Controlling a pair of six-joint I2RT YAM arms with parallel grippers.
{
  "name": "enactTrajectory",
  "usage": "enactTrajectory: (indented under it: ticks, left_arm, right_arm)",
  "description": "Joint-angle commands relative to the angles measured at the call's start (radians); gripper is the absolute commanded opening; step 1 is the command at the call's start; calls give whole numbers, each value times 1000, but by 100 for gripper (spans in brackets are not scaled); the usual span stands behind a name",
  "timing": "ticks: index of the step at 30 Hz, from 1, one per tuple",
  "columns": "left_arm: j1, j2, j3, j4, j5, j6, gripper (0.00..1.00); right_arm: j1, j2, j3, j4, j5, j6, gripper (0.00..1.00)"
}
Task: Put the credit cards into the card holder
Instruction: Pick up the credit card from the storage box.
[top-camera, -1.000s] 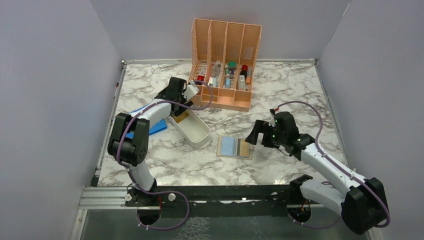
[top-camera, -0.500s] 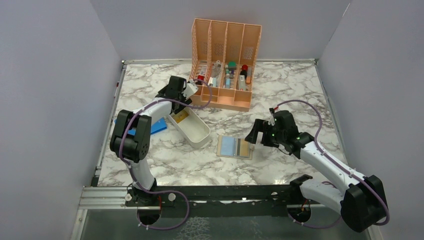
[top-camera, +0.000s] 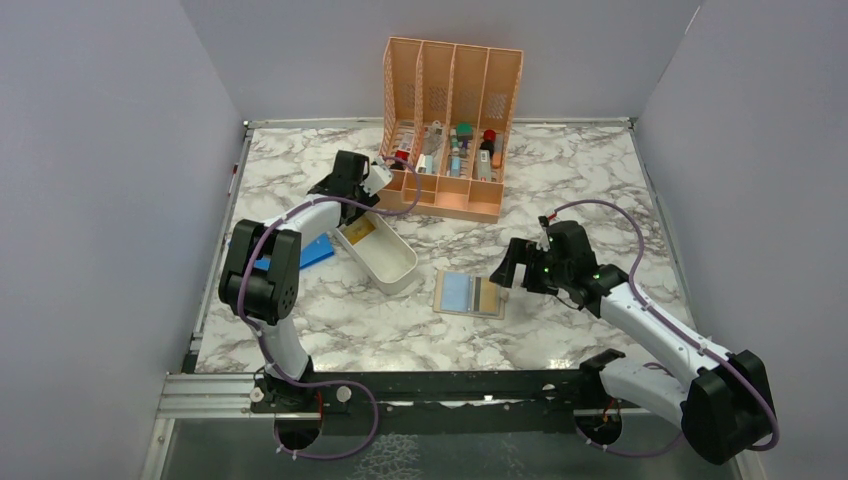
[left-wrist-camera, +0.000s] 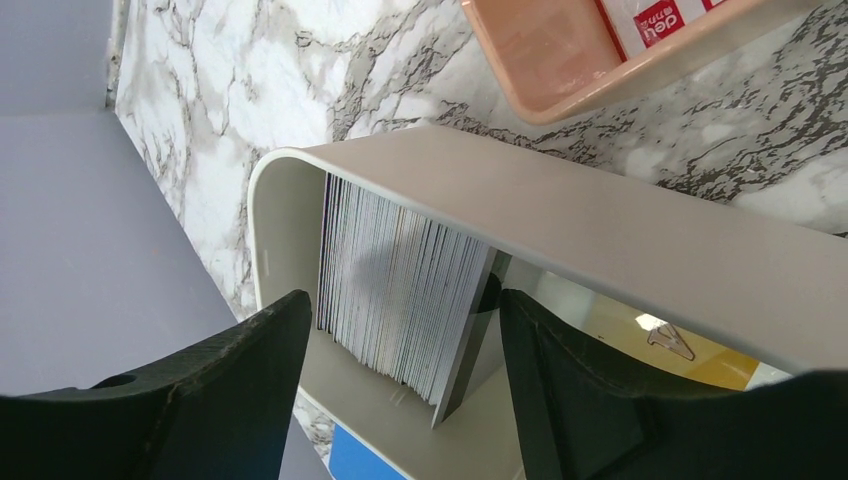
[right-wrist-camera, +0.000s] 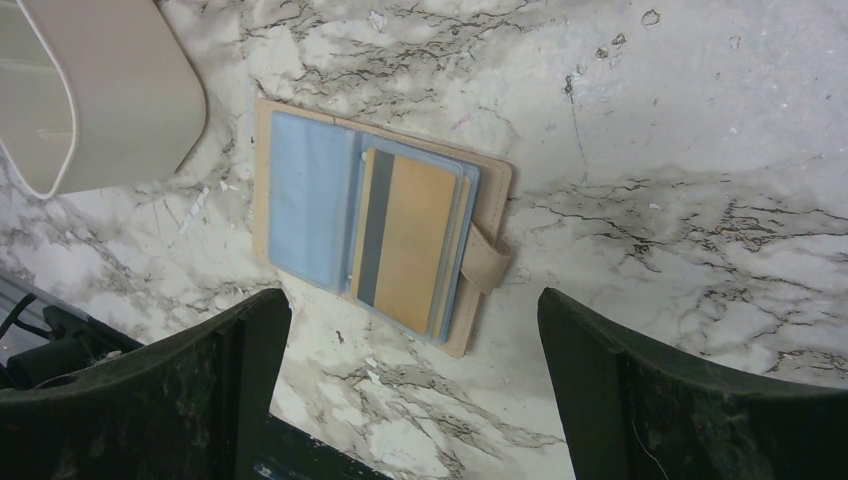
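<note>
my left pincer (left-wrist-camera: 400, 310) is spread wide, one finger either side of the stack of thin plastic credit cards (left-wrist-camera: 395, 285) standing on edge in the white oblong plastic tray (left-wrist-camera: 600, 225); no grip on them. my right pincer (right-wrist-camera: 408, 300) gapes fully, empty, hanging over the small tan folding card holder (right-wrist-camera: 305, 200). marbled white-and-grey surface (top-camera: 580, 180), plain grey walls (top-camera: 100, 150), orange slotted rack (top-camera: 450, 120) at the far edge, large flat blue sheet (top-camera: 312, 253) by the tray. the holder lies open and flat mid-surface, long axis left to right, strap end toward my right arm, a gold striped card (right-wrist-camera: 412, 240) in its sleeve. the tray runs diagonally, cards at its far end.
</note>
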Motion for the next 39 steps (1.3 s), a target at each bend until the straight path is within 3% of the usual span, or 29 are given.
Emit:
enactTrajectory:
  ticks: [1,12,17,39]
  left_arm:
    - [13,-5,39,9,0,13,69]
    - [12,-11,40,-5,7,9,57]
    - [12,-7,45,-17,16,5,46]
    - [12,-12,78,-72,43,-19,31]
  right_arm:
    - [5,3,30,-4,-13,-7,99]
    - [5,6,31,-7,-22,-5,99]
    - [5,1,28,-8,-21,-5,99]
    - [5,-7,40,-18,-27,-2,99]
